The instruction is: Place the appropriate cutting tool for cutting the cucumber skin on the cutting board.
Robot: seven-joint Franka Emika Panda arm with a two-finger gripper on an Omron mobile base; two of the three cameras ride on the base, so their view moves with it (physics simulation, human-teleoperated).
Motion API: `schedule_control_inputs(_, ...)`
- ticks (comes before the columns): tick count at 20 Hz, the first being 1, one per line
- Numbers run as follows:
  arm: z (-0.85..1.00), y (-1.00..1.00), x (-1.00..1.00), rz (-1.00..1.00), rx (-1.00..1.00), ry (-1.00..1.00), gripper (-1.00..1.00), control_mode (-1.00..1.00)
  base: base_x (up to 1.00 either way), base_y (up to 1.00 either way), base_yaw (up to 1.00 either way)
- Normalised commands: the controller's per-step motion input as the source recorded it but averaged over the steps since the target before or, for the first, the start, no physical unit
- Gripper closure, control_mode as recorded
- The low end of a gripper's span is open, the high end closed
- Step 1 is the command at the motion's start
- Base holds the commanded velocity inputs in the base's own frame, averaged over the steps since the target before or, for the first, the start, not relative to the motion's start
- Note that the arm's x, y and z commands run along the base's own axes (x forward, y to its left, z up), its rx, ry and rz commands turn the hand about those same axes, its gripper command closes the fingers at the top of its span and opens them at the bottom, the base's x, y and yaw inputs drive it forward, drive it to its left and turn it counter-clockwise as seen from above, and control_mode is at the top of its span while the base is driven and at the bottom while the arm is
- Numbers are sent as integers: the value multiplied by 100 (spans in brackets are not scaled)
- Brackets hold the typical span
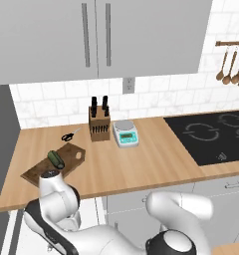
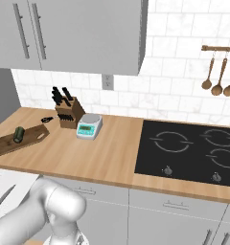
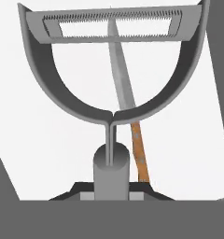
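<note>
Far left end of the counter (image 1: 141,164), near the front edge: cutting board (image 1: 42,172) lying at an angle, its round hole toward the wall. The cucumber (image 1: 56,159) lies on the board's middle. The right base view gives the same: board (image 2: 4,142) at the left end, cucumber (image 2: 18,134) on top of it.

Behind the board, by the tiled wall: black scissors (image 1: 67,136) flat on the wood. Next along, a wooden knife block (image 1: 99,123) with dark handles standing up. Just beside it, a small kitchen scale (image 1: 126,133) with a round plate. Right end: black cooktop (image 1: 216,135) set into the counter. Wooden spoons (image 1: 230,65) hang on a wall rail above it.

Hand view: the peeler (image 3: 111,88) fills the frame, its handle running down into the pincer (image 3: 111,189), loop head and slotted blade at the top. The pincer appears clamped on the handle. Beneath the peeler, on a white surface, lies a brown-handled knife (image 3: 125,100), its blade crossing behind the loop.
</note>
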Motion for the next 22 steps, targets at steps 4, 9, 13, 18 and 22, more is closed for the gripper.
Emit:
schedule_control_inputs(4, 76, -11, -49, 0, 0, -1, 100, -100, 0, 0, 0)
schedule_control_inputs(9, 89, -2, -5, 0, 0, -4, 100, -100, 0, 0, 0)
schedule_control_inputs(13, 86, 0, 10, 0, 0, -5, 100, -100, 0, 0, 0)
schedule_control_inputs(18, 49, 3, 35, 0, 0, 0, 100, -100, 0, 0, 0)
schedule_control_inputs(22, 14, 7, 40, 0, 0, 0, 100, -100, 0, 0, 0)
